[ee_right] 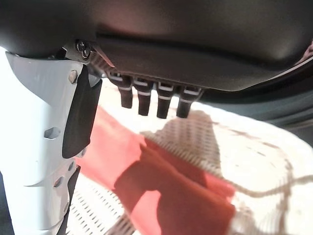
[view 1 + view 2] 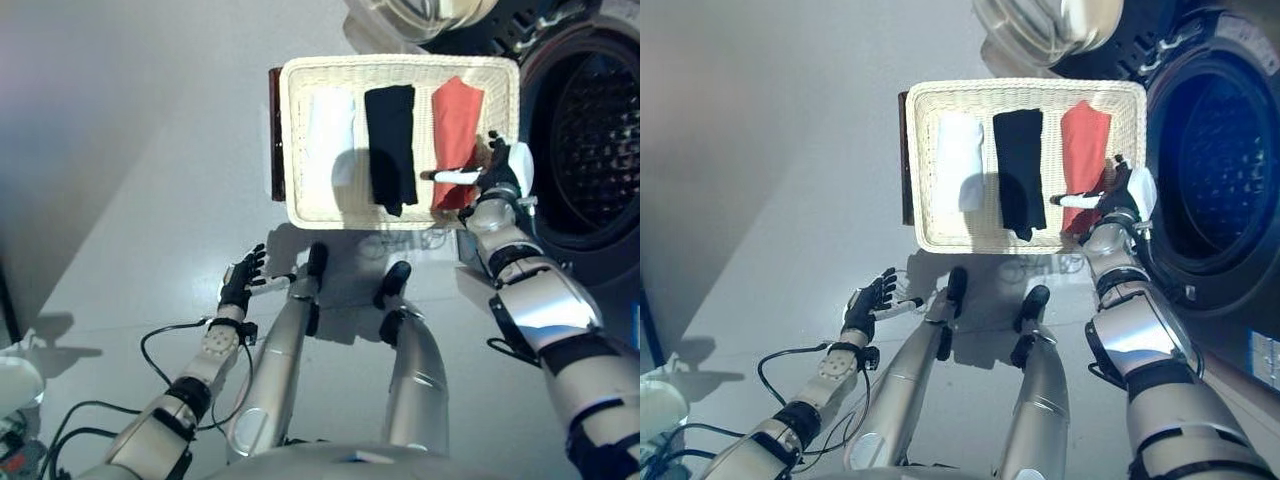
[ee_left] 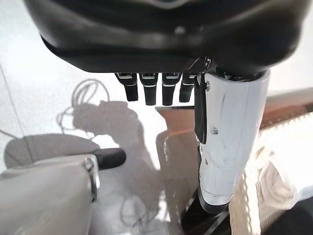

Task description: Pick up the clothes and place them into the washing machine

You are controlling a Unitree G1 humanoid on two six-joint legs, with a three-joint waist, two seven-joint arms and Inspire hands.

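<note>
A cream wicker basket [image 2: 300,212] lies on a brown stand holding three folded clothes: a white one [image 2: 328,140], a black one [image 2: 391,145] and a red one [image 2: 457,130]. My right hand [image 2: 497,178] hovers over the basket's right edge above the red cloth [image 1: 171,181], fingers straight, thumb out, holding nothing. The washing machine's dark open drum [image 2: 598,140] is just right of the basket. My left hand [image 2: 241,278] hangs open low at the left, away from the basket.
The washer's round glass door [image 2: 1040,30] stands swung open behind the basket. A dark board [image 2: 276,135] lies along the basket's left side. Grey floor spreads to the left.
</note>
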